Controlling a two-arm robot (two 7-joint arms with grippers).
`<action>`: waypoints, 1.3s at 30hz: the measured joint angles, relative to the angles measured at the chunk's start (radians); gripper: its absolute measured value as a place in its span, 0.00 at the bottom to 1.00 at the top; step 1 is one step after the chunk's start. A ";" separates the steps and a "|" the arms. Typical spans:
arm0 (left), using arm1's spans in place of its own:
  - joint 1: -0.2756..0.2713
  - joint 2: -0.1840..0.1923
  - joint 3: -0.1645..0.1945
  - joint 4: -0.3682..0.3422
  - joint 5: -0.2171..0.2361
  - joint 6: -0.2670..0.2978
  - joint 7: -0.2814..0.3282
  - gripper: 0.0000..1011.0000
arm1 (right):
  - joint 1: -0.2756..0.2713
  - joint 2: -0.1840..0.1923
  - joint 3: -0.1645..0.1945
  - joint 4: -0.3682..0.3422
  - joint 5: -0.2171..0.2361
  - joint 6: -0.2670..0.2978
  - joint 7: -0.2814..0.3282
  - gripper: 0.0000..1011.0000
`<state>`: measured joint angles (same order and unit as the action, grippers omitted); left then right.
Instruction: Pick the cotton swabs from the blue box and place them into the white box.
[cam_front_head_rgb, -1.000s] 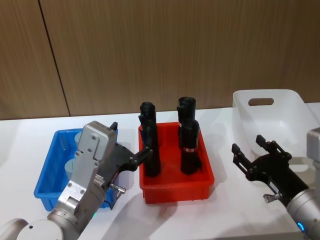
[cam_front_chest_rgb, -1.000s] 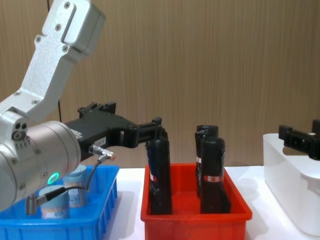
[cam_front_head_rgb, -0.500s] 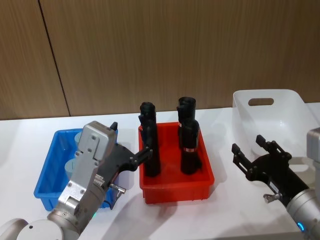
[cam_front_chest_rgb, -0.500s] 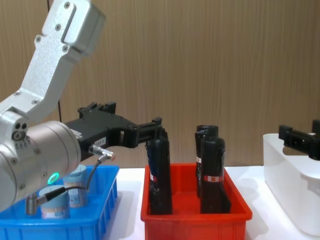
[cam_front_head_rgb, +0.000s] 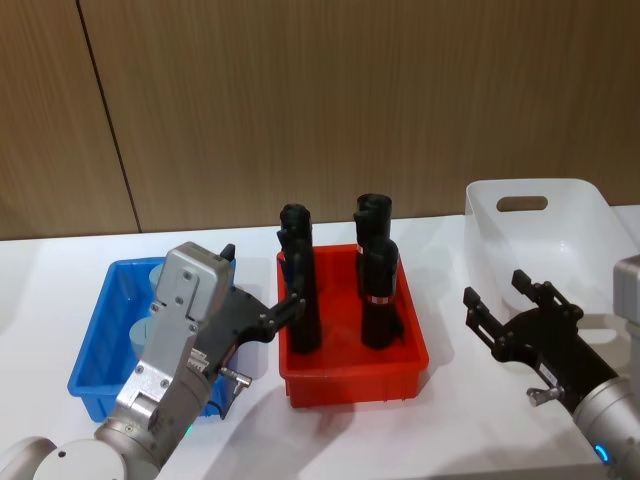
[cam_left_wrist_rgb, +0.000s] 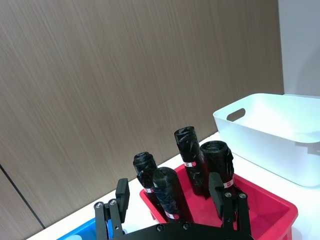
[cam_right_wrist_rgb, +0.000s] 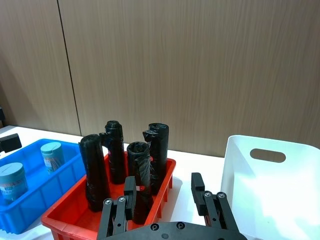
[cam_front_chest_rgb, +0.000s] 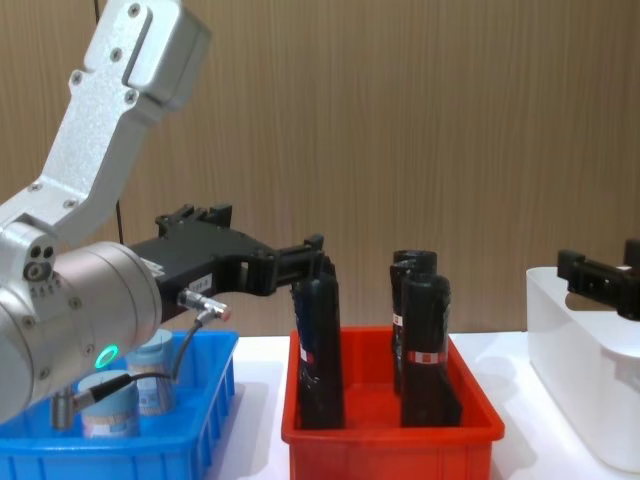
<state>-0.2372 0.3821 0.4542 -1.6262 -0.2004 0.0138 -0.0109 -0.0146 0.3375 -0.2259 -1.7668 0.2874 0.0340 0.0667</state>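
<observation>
Blue plastic first: the blue box is low, w/ ribbed slanted sides & a rim, on the left of the white table. In it stand two cotton swabs jars, upright, a bit apart. They are small round see-thru tubs w/ pale grey-blue lids, blue-white labels & tan sticks inside. In the head view the left arm hides most of them.

Mid table is a red bin of the same shape, just beside the blue box. Four black rolls stand up in it, tall & wrinkly. The white box is on the right: taller, smooth, round corners, oval handle hole near the rim.

The left gripper hangs above the blue box's right side, pointing twd the red bin, fingers spread wide, holding nothing. One tip is v. near the front-left roll; can't tell if it touches. The right gripper hangs over the table in front of the white box, fingers also wide apart, holding nothing. The wall behind is brown wood panels.
</observation>
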 joint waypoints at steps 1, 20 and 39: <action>0.000 0.000 0.000 0.000 0.000 0.000 0.000 0.99 | 0.000 0.000 0.000 0.000 0.000 0.000 0.000 0.68; 0.001 -0.038 0.010 0.021 -0.039 0.009 0.047 0.99 | 0.000 0.000 0.000 0.000 0.000 0.000 0.000 0.68; 0.057 -0.019 -0.030 0.002 -0.187 0.040 0.207 0.99 | 0.000 0.000 0.000 0.000 0.000 0.000 0.000 0.68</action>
<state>-0.1806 0.3627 0.4240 -1.6238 -0.3870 0.0537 0.1959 -0.0147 0.3375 -0.2258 -1.7668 0.2874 0.0340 0.0667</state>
